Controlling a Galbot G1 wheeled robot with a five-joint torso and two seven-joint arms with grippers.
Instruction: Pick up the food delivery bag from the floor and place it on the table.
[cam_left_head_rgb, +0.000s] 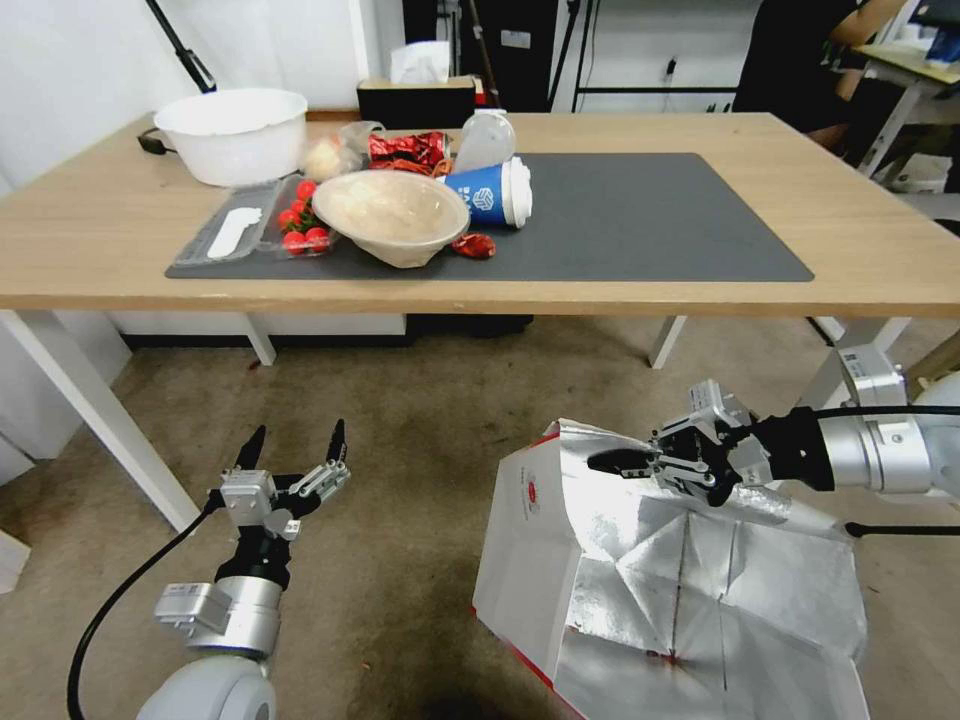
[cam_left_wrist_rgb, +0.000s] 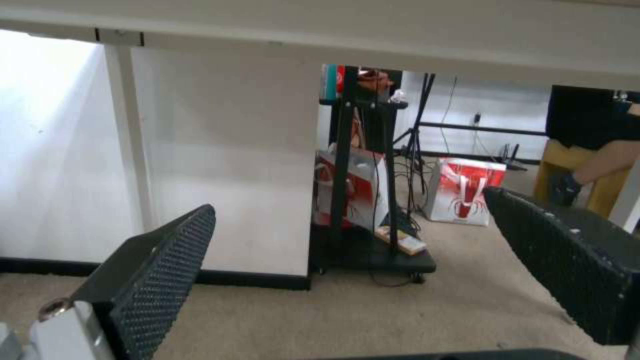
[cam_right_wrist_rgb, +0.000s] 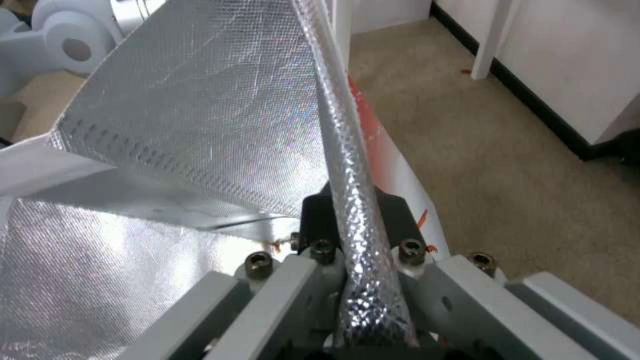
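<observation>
The food delivery bag (cam_left_head_rgb: 660, 590) hangs above the floor (cam_left_head_rgb: 400, 420) in front of the desk (cam_left_head_rgb: 880, 250), off to the robot's right. Its mouth gapes upward toward the robot, showing crinkled silver foil lining; a white outer face with a small red logo (cam_left_head_rgb: 532, 492) turns toward the robot's left. Its long axis runs roughly from the desk side back toward the robot, and the body leans rather than standing square.

The right end effector (cam_left_head_rgb: 625, 462) is at the bag's top edge on the desk side, its dark fingers clamped on a folded ridge of foil rim. The right wrist view shows that grip close up: the foil edge (cam_right_wrist_rgb: 347, 165) runs straight into the closed jaws, with a red strip of the bag's outside beside it and carpet beyond.

The left end effector (cam_left_head_rgb: 293, 445) hovers above the floor, well apart from the bag on the robot's left, fingers spread and holding nothing. The left wrist view looks under the desk between the two textured pads (cam_left_wrist_rgb: 160, 280).

On the desk, a dark grey mat (cam_left_head_rgb: 640, 220) carries bowls, tomatoes and a tipped blue cup (cam_left_head_rgb: 490, 192).
</observation>
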